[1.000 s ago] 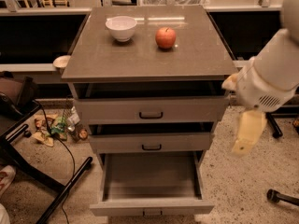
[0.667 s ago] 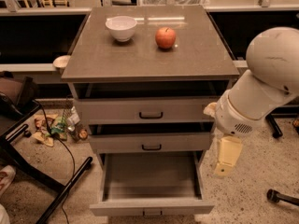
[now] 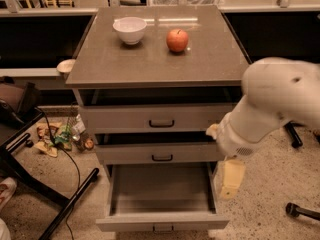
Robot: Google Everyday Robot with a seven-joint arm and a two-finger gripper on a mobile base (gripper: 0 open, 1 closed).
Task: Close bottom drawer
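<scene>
The pale yellowish end effector (image 3: 232,178) hangs below the bulky white robot arm (image 3: 272,104), pointing down, just beside the right wall of the bottom drawer. It is spread wide apart; it grips nothing that can be seen.

The shallow grey bottom drawer with a small dark bar handle (image 3: 160,191) is pulled far out of the bench, its bare inside showing and its front panel nearest the camera. The end effector sits towards the rear of the drawer's right side, not in front of the panel.

Above it, the grey middle drawer with a dark handle (image 3: 161,154) and the taller grey top drawer with a dark handle (image 3: 161,119) each stand out a little, with a dark gap over each. The arm covers the right ends of both.

On the flat grey-brown top of the bench (image 3: 210,64) stand a small white round bowl (image 3: 130,30) and, to its right and apart from it, a red apple (image 3: 177,40).

Left of the bench, on the speckled floor (image 3: 280,184), lies a scatter of small mixed clutter (image 3: 62,136), crossed by a black cable and the long black leg of a frame (image 3: 70,199). To the right, a dark caster wheel (image 3: 292,209) rests on the floor.
</scene>
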